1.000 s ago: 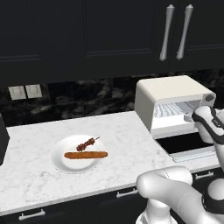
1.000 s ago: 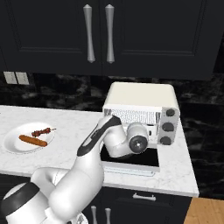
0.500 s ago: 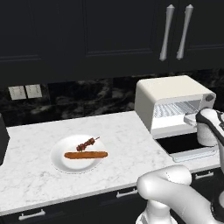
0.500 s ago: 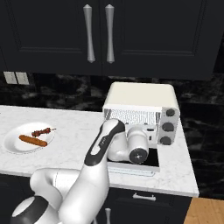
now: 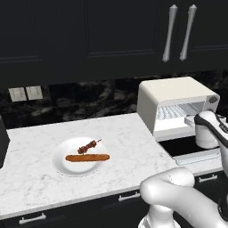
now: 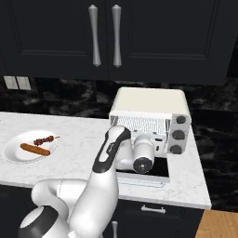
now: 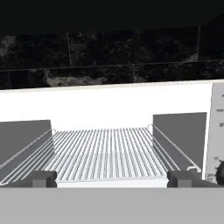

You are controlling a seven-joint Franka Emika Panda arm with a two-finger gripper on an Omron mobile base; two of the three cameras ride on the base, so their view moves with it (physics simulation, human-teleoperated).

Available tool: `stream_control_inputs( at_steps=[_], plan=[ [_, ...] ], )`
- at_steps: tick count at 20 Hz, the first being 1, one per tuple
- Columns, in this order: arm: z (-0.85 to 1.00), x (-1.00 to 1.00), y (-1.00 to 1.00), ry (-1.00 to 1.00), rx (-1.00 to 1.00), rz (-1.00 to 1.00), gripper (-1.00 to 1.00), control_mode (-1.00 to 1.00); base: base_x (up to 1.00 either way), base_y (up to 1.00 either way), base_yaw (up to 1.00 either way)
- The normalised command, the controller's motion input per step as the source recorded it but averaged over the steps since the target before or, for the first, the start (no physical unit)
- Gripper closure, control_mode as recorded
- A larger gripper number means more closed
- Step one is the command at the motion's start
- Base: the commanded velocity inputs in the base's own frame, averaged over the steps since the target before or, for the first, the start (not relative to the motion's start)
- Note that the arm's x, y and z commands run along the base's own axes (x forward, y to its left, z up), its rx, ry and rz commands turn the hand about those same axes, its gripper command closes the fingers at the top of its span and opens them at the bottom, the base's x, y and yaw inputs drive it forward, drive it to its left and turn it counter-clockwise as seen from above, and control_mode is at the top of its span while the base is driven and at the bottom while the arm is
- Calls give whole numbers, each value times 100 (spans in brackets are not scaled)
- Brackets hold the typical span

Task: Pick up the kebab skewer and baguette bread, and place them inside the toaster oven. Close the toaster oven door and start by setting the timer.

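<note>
The cream-white toaster oven [image 5: 171, 95] [image 6: 151, 104] stands on the counter with its dark glass door [image 5: 187, 147] [image 6: 160, 168] folded down flat. My gripper [image 5: 195, 121] [image 6: 151, 139] [image 7: 111, 179] hovers just above the door, facing the oven's mouth, open and holding nothing. Past its fingertips [image 7: 43, 178] the hand view looks straight onto the bare wire rack [image 7: 105, 153]. Far to the left, a white plate [image 5: 60, 165] [image 6: 10, 157] holds the kebab skewer [image 5: 88, 146] [image 6: 44, 140] and, nearer the front, the orange-brown baguette bread [image 5: 87, 157] [image 6: 35, 149].
Three dark knobs [image 6: 177, 135] line the oven's right side. A dark slot toaster [image 5: 2, 142] sits at the counter's far left, below wall outlets [image 5: 26, 93]. Dark upper cabinets [image 6: 104, 35] hang overhead. Bare marble counter [image 5: 129, 142] lies between plate and oven.
The hand has sunk a little in front of the open oven and the forearm has swung closer to it. The gripper has stayed open; the plate's food has not moved.
</note>
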Motion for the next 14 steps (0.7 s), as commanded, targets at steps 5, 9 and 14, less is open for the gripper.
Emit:
stream_control_inputs(
  at_steps=[5,9,14],
  plan=[
    [-9,53,2,12,0,3,-100,-100,0,0,0],
    [-6,42,0,22,4,9,-100,-100,0,0,0],
    [-1,47,0,11,2,2,-100,-100,0,0,0]
  ],
)
